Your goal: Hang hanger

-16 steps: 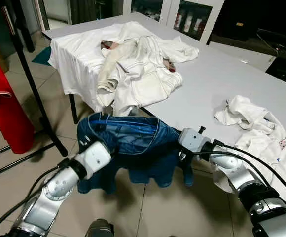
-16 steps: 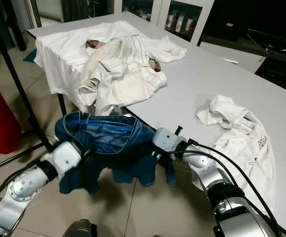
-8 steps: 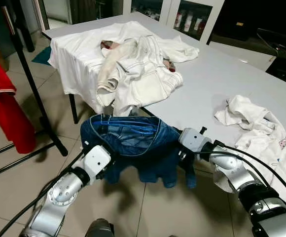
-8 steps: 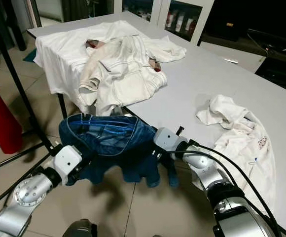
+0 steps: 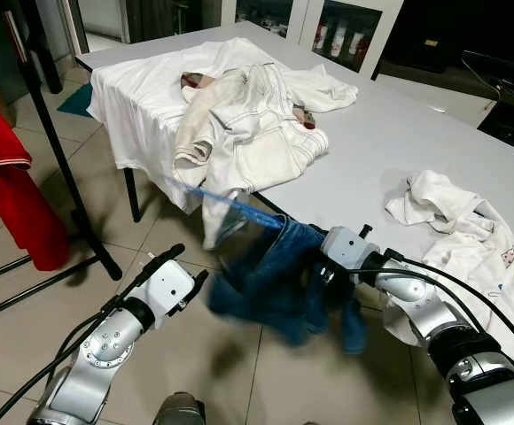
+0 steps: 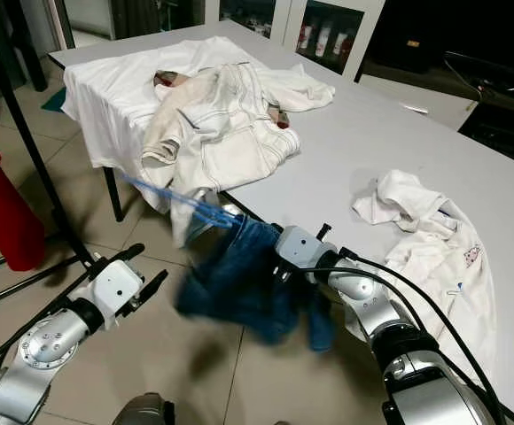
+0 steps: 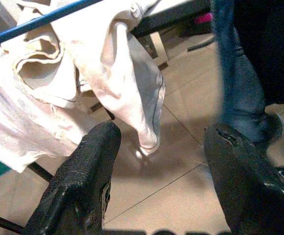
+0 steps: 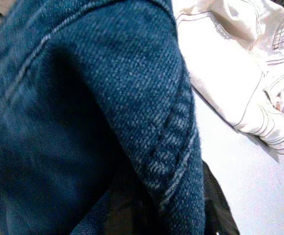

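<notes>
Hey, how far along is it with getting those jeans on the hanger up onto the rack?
Done: a blue hanger appears to sit in the jeans, one end poking out. In hand: the jeans dangle from the right gripper beside the table; the left gripper is open and empty. Left: carrying them to the black rack by the red garment and hooking the hanger on.
</notes>
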`<state>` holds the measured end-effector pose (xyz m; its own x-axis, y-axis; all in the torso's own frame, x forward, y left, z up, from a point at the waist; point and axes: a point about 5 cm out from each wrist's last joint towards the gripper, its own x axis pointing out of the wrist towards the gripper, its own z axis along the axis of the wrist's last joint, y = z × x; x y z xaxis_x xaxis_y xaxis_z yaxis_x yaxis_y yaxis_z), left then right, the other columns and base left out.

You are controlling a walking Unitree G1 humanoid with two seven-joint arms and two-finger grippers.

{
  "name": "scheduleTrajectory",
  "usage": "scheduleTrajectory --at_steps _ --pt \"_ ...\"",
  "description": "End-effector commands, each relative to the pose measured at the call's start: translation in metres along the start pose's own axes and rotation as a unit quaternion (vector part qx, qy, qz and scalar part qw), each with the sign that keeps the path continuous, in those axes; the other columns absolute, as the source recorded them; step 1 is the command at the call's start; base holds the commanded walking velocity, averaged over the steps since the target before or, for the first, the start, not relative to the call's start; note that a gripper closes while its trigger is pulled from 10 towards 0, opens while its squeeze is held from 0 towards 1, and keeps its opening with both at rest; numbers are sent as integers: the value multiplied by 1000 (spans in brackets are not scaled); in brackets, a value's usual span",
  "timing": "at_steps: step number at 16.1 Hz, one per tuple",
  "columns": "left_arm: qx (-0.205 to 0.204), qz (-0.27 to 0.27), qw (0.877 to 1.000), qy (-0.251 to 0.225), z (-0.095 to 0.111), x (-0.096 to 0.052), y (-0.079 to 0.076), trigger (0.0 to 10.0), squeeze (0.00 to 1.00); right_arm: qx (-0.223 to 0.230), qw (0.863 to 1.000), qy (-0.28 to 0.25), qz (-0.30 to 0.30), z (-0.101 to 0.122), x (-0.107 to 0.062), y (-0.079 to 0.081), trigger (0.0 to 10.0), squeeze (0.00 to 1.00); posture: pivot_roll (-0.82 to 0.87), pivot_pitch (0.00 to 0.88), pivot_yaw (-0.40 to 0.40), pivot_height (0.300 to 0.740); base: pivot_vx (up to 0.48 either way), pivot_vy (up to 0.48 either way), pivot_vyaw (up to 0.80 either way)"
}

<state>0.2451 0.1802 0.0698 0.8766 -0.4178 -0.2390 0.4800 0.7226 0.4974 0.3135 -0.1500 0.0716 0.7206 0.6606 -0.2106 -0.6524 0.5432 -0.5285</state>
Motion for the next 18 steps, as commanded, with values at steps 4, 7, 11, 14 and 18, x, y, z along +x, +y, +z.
scheduleTrajectory --at_steps 4,7,11,14,18 --pt "-138 34 989 -24 -5 -1 -1 10000 0 28 997 -76 -6 22 1 -11 0 0 213 12 -103 710 0 0 0" --pt "-193 -20 981 -27 -22 -11 -26 10000 1000 33 991 -126 6 45 3 -19 0 0 213 12 -103 710 0 0 0" --pt "-155 -39 987 29 -48 -16 -40 10000 1000 39 983 -176 21 71 1 -30 0 0 193 5 -117 710 0 0 0" --pt "-148 -35 987 47 -56 -13 -38 10000 0 42 978 -200 39 85 1 -28 0 0 197 0 -117 710 0 0 0" --pt "-106 15 993 54 -63 -8 -19 10000 0 54 976 -205 42 91 -1 -29 0 0 195 0 -110 710 0 0 0"
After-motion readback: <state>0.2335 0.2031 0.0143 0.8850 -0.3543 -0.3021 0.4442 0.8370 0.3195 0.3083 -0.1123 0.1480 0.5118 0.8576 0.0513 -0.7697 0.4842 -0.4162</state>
